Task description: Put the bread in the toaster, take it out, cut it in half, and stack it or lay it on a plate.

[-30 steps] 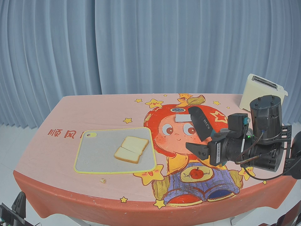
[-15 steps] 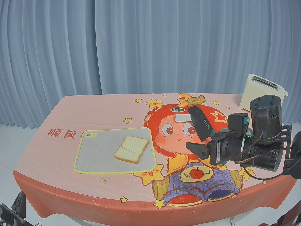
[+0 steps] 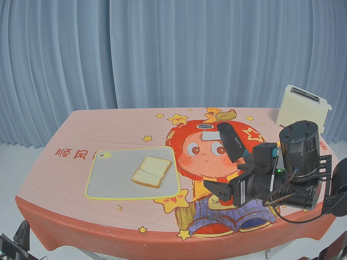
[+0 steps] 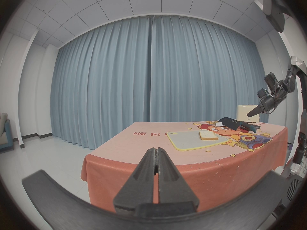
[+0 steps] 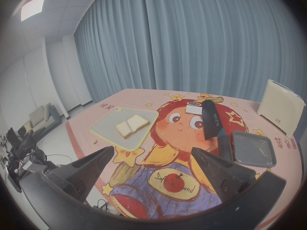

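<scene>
Two bread halves (image 3: 151,171) lie side by side, touching along the cut, on the grey cutting board (image 3: 108,177) with a yellow rim. They also show as bread halves (image 5: 131,125) in the right wrist view. The cream toaster (image 3: 301,109) stands at the table's far right corner. A black-bladed knife (image 3: 231,144) with a teal handle lies mid-table beside a grey plate (image 5: 254,148). My right gripper (image 3: 217,189) hovers open and empty over the near right of the table, right of the board. My left gripper (image 4: 155,170) is shut and empty, low, off the table's left end.
A small crumb (image 3: 118,208) lies near the front edge below the board. A white label (image 3: 210,135) sits on the printed tablecloth just left of the knife's blade. Blue curtains hang behind the table. The tablecloth between board and knife is bare.
My right arm has dropped and come toward the front edge and slightly left. Bread, board, knife and toaster have not moved.
</scene>
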Robot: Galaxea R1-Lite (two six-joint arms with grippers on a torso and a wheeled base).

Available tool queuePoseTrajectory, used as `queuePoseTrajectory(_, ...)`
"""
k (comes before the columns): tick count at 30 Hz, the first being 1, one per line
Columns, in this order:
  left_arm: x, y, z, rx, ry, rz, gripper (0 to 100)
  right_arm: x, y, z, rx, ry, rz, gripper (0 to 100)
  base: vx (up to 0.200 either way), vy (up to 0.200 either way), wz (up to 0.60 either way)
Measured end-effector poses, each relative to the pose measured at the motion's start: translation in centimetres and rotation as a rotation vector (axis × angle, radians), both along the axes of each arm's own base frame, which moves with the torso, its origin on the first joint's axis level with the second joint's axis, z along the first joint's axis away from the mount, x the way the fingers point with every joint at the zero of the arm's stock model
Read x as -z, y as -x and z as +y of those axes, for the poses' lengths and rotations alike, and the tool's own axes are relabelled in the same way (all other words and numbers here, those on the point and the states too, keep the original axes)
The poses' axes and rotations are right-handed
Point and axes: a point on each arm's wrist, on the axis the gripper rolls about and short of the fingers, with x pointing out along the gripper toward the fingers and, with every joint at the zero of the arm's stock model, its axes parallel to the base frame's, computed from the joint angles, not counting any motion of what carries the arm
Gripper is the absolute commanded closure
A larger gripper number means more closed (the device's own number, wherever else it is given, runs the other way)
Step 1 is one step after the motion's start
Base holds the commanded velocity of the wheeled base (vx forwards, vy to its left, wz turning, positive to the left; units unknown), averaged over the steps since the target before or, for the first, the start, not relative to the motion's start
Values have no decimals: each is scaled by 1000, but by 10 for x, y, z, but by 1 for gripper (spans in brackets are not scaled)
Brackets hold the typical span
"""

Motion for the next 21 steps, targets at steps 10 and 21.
queuePoseTrajectory(10,0,0,0,0,0,0,100,2,4,3,-20,5,2,0,0,20,0)
queuePoseTrajectory(21,0,0,0,0,-2,0,100,1,3,3,-15,2,-1,0,0,200,0)
